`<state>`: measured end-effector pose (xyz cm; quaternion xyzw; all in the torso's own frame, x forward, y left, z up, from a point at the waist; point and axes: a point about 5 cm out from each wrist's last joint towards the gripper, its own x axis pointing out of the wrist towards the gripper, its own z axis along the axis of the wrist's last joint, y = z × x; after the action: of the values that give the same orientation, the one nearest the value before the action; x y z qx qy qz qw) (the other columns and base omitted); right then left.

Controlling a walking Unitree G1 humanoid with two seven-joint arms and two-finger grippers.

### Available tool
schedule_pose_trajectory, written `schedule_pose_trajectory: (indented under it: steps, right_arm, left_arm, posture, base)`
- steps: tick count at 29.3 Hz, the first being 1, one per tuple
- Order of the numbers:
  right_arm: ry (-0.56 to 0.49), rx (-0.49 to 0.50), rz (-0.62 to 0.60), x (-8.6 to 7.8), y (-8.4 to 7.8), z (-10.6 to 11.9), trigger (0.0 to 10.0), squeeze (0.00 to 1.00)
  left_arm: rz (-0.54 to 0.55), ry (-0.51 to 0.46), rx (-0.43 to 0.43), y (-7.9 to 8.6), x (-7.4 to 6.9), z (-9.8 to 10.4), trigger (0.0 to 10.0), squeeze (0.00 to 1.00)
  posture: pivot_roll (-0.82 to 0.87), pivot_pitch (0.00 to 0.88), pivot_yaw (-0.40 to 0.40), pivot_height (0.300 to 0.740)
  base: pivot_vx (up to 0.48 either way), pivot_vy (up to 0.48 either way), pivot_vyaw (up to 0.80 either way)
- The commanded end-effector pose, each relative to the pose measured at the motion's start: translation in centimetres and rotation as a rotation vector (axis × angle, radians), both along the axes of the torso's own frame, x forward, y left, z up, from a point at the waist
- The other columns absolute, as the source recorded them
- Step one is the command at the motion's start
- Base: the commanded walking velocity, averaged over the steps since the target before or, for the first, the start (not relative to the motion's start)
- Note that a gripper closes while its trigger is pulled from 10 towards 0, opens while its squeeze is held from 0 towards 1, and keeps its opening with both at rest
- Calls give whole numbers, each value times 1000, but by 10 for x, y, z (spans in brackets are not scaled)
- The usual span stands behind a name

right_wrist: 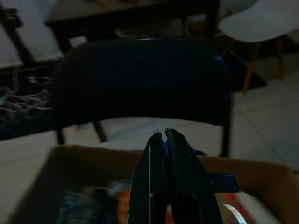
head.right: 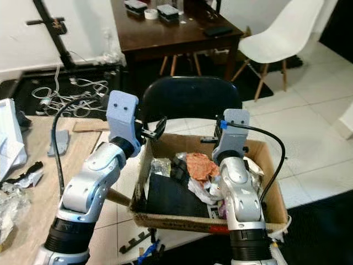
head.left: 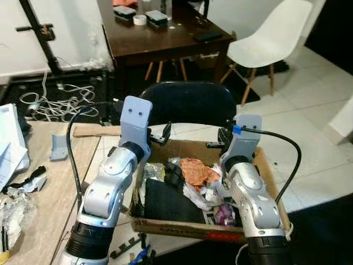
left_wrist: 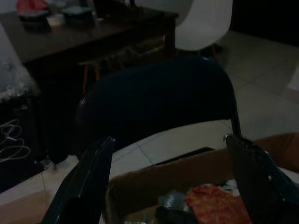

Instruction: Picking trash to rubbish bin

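Open brown cardboard box (head.left: pixel 265 165) serving as rubbish bin sits below both pincers, full of crumpled orange wrapper (head.left: pixel 197 171) and plastic scraps. Left pincer (left_wrist: pixel 170 179) spread wide, empty, over far rim. Right pincer (right_wrist: pixel 164 156) clenched, nothing visibly held, likely just unloaded.

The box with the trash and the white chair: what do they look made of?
Box: corrugated cardboard by the look, matte brown, with soft bent flaps and a worn front edge. White chair: likely a moulded plastic shell, smooth and one-piece, on what seem to be slim wooden legs.
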<state>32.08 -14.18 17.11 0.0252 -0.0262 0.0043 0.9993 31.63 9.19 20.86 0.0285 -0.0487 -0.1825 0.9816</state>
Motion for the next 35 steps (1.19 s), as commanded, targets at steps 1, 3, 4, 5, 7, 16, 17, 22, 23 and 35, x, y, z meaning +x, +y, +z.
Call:
schedule_pose_trajectory:
  steps: [1, 3, 4, 5, 7, 16, 17, 22, 23, 35]
  right_arm:
    - [33, 7, -9, -1, -2, -7, 10000, 0]
    - [36, 8, -10, -1, -3, -8, 10000, 0]
    - [30, 16, -5, -1, -4, -10, 10000, 0]
    - [30, 16, -5, -1, -4, -10, 10000, 0]
    - [31, 16, -5, 1, -6, -13, 10000, 0]
    - [43, -2, -54, 17, -33, -15, 10000, 0]
    - [43, -2, -54, 17, -33, -15, 10000, 0]
    - [33, -34, -10, 26, -44, -17, 10000, 0]
    - [27, -39, 13, 27, -43, -17, 10000, 0]
    - [76, -52, 124, 36, -31, -26, 10000, 0]
  left_arm:
    - [-1, 5, 17, 1, -1, -4, 10000, 0]
    - [-4, 4, 19, 1, -1, -4, 10000, 0]
    - [-8, -1, 24, 1, 0, -3, 10000, 0]
    - [-8, -1, 24, 1, 0, -3, 10000, 0]
    - [-9, -3, 27, 1, 0, -2, 10000, 0]
    - [-61, 15, 173, 1, 6, -10, 10000, 0]
    - [-61, 15, 173, 1, 6, -10, 10000, 0]
    - [-111, 46, 244, 9, 14, -15, 10000, 0]
    - [-140, 45, 253, 9, 12, -16, 10000, 0]
    - [-469, 115, 344, -13, -14, -35, 10000, 0]
  posture:
    - [145, 119, 51, 740]
    - [145, 119, 51, 740]
    - [148, 120, 51, 740]
    - [148, 120, 51, 740]
    - [153, 123, 51, 740]
    - [157, 164, 59, 740]
    - [157, 164, 59, 740]
    - [194, 214, 42, 740]
    - [194, 214, 42, 740]
    - [203, 248, 43, 740]
  base:
    - [0, 0, 0]
    - [0, 0, 0]
    - [0, 0, 0]
    - [0, 0, 0]
    - [0, 0, 0]
    - [0, 0, 0]
    - [0, 0, 0]
    - [0, 0, 0]
    - [0, 0, 0]
    - [0, 0, 0]
